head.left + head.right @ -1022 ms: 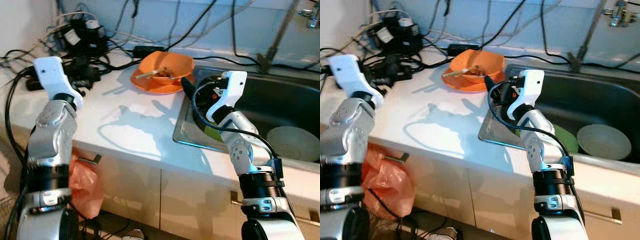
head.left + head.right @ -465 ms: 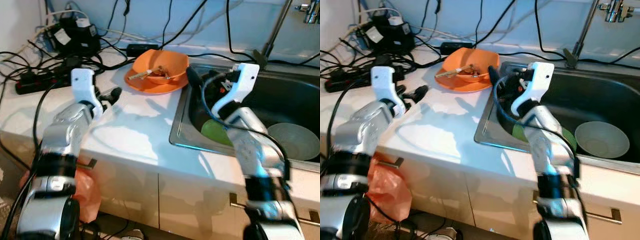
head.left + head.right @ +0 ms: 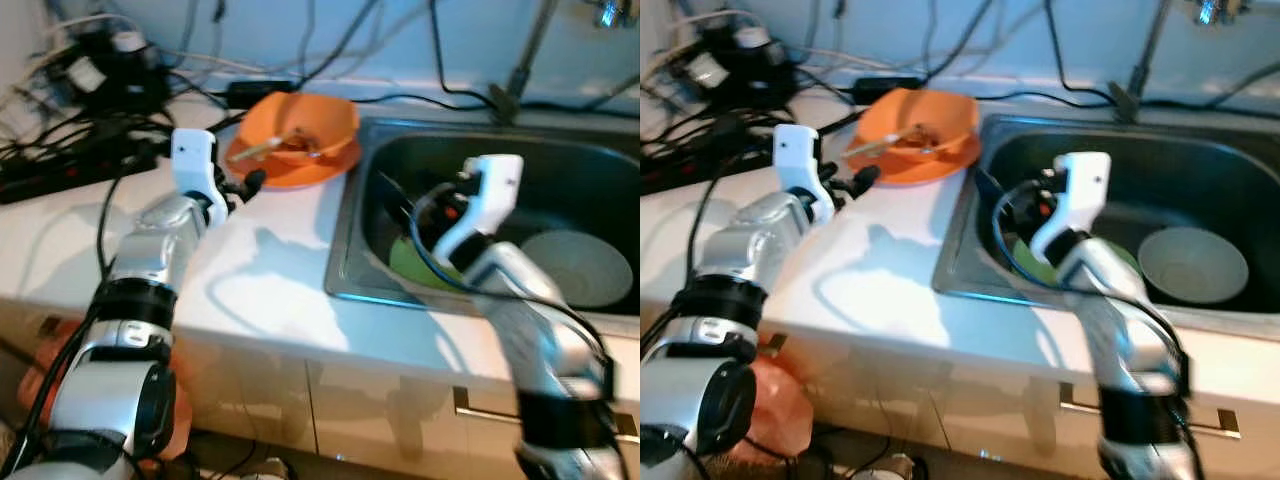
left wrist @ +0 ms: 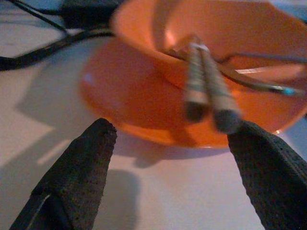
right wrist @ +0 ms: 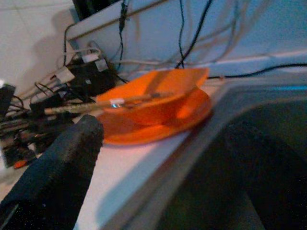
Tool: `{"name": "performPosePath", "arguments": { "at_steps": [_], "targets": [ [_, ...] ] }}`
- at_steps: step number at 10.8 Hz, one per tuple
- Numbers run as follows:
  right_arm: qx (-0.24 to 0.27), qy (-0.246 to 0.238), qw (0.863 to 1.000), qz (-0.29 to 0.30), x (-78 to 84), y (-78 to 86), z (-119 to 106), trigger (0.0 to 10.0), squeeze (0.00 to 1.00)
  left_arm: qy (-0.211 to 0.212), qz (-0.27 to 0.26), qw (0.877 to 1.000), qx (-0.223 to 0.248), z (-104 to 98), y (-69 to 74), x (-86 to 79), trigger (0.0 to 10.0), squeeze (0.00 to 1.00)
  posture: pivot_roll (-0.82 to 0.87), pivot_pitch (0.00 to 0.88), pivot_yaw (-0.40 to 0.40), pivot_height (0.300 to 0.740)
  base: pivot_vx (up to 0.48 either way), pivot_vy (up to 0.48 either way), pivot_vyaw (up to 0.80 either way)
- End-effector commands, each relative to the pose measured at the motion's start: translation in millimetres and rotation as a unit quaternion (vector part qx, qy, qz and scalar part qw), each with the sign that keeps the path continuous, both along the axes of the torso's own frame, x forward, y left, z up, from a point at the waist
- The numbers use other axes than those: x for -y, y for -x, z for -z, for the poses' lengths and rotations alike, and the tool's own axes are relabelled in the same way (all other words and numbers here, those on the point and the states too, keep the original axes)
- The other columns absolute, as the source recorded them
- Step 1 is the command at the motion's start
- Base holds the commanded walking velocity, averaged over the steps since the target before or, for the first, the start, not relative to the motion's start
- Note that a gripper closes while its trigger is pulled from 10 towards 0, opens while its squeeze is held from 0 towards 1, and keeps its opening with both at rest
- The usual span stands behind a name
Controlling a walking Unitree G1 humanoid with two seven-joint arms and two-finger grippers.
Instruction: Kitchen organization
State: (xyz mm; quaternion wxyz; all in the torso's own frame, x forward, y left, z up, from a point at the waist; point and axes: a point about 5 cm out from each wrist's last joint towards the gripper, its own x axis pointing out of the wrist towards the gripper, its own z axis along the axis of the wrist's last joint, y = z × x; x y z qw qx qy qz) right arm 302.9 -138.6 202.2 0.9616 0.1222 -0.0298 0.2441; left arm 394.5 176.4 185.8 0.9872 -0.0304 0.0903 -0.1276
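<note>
An orange bowl (image 3: 300, 125) sits on an orange plate (image 3: 290, 172) at the back of the white counter, just left of the sink (image 3: 345, 250). A pair of chopsticks (image 4: 206, 81) lies across the bowl's rim. My left gripper (image 3: 248, 183) is open, low over the counter right at the plate's near edge, with the chopstick ends between and beyond its fingertips (image 4: 103, 129). My right gripper (image 3: 400, 205) hangs open over the left part of the sink basin, above a green plate (image 3: 405, 262), holding nothing.
A pale bowl (image 3: 570, 265) lies in the sink's right half. A tangle of black cables and a power strip (image 3: 90, 150) covers the counter's back left. The faucet (image 3: 520, 70) rises behind the sink. Cabinet fronts lie below the counter edge.
My left arm swung from raised at the far left across the counter to the orange plate. The right gripper moved only slightly, staying over the basin. The camera shifted.
</note>
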Motion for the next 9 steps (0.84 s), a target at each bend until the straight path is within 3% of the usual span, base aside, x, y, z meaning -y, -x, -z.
{"name": "performPosePath", "arguments": {
  "at_steps": [1,5,9],
  "targets": [
    [0.001,-0.002,1.0,-0.012,1.1,7.9,-5,10.0,0.0,-0.016,0.014,1.0,0.006,-4,-2.8,3.7,10.0,0.0,0.07,0.118,0.099,0.74,0.0,0.0,0.0],
    [-0.006,0.011,1.0,-0.003,11.7,24.4,-5,10.0,0.0,-0.02,0.042,0.999,0.021,-6,-8.8,14.7,10.0,0.0,0.03,0.137,0.106,0.74,0.0,0.0,0.0],
    [-0.005,-0.017,0.999,0.026,13.5,25.7,-10,10.0,0.0,-0.077,0.075,0.994,-0.029,12,-7.4,11.0,10.0,0.0,0.02,0.139,0.109,0.74,0.0,0.0,0.0]
  ]
}}
